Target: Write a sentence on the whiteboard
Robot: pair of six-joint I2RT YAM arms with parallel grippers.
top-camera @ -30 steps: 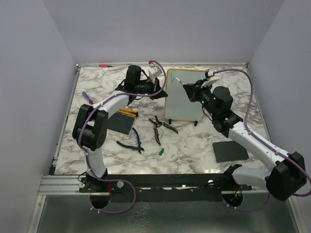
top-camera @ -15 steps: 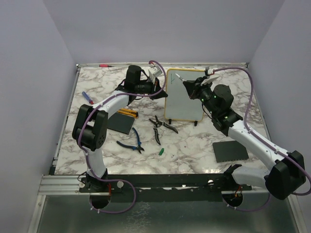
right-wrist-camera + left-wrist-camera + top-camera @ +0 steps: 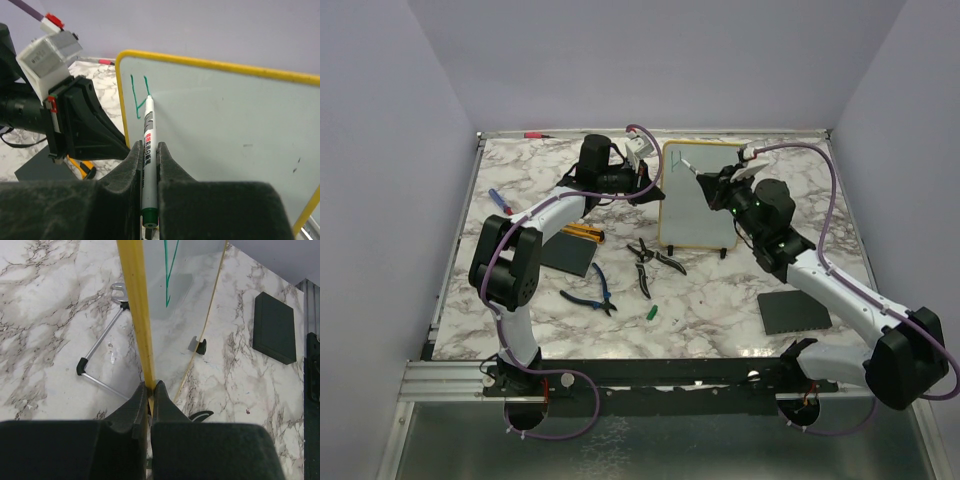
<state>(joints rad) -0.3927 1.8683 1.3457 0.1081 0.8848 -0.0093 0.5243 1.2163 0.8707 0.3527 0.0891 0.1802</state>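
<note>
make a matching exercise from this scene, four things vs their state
1 left gripper
2 right gripper
3 whiteboard
4 blue pliers

a lying flat, no gripper on them
b shut on the marker
c upright, green strokes at top left
d shut on the yellow rim

Pairs: 1-d, 2-b, 3-c, 4-a
</note>
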